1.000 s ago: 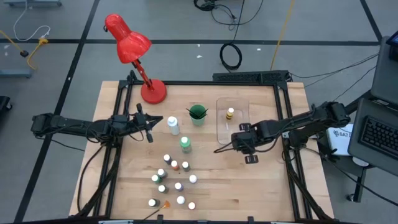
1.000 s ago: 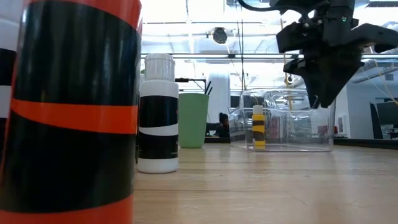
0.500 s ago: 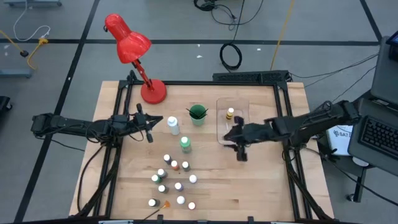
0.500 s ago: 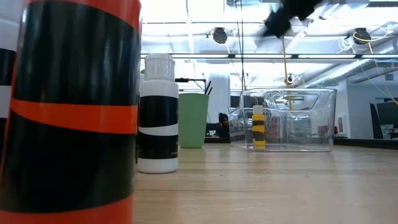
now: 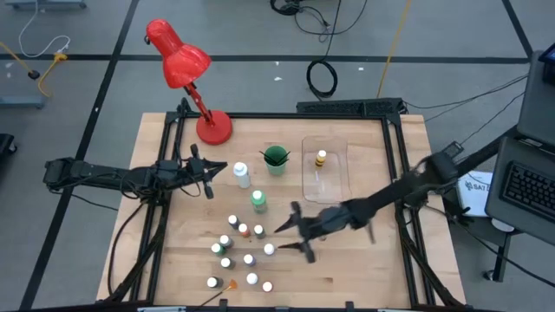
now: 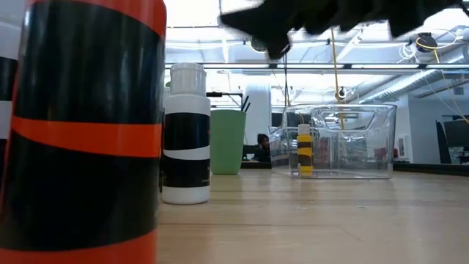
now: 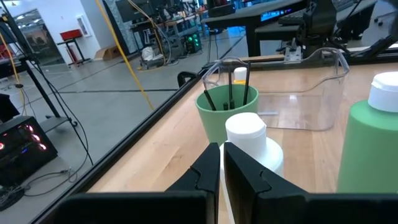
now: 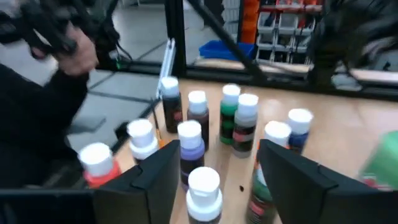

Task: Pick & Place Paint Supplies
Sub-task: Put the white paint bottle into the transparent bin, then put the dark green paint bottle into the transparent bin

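Observation:
Several tiny white-capped paint bottles (image 5: 249, 259) stand in a cluster on the near middle of the table, and they show close ahead in the right wrist view (image 8: 189, 140). My right gripper (image 5: 293, 232) hovers open just right of them, fingers (image 8: 149, 180) spread and touching nothing. A taller white bottle (image 5: 241, 176) and a green-banded bottle (image 5: 258, 201) stand upright farther back. Dark brushes (image 7: 230, 93) stick out of the green cup (image 5: 276, 159). My left gripper (image 5: 212, 169) waits shut, level, just left of the white bottle (image 7: 245, 134).
The clear bin (image 5: 325, 169) at the back right holds one yellow-banded bottle (image 5: 321, 159). A red desk lamp (image 5: 195, 87) stands at the far left corner. One brush (image 5: 221, 289) lies near the front edge. Bare wood lies to the right of the cluster.
My right gripper has swung from beside the clear bin toward the near left, over to the cluster of small bottles. It has tipped from pointing down to nearly level. Bottles, cup and bin stand where they were.

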### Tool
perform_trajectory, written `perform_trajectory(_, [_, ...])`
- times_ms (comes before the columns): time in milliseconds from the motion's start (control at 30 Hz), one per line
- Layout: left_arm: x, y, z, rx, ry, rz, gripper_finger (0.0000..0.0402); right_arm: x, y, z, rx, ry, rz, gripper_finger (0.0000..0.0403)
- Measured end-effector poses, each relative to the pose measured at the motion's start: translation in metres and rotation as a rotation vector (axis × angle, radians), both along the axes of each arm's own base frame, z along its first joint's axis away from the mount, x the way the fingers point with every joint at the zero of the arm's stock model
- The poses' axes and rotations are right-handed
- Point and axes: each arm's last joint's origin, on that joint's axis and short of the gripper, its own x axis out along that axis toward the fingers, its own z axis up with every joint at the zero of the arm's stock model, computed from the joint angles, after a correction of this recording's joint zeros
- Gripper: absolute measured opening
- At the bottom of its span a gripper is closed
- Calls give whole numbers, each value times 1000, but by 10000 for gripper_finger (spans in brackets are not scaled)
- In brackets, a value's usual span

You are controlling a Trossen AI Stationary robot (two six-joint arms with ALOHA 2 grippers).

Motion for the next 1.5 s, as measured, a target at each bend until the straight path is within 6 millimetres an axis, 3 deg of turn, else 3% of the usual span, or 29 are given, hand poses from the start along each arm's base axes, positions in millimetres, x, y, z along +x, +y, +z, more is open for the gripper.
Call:
perform_trajectory(300, [0,0,-2,6,25,-1,26,39,25,-41,-57,59,75,247])
perform_trajectory(733, [0,0,-3,9,32,-1,26,41,21,-59,-96,105,75,238])
perform_trajectory(1033, [0,0,-3,9,32,-1,26,38,31,-52,-142,39,108,229])
perform_trajectory(1300, [0,0,-3,8,32,-1,26,31,36,-30,-161,11,71,228])
perform_trajectory(1500, [0,0,-3,9,33,-1,26,21,52,-22,-142,2,178,228])
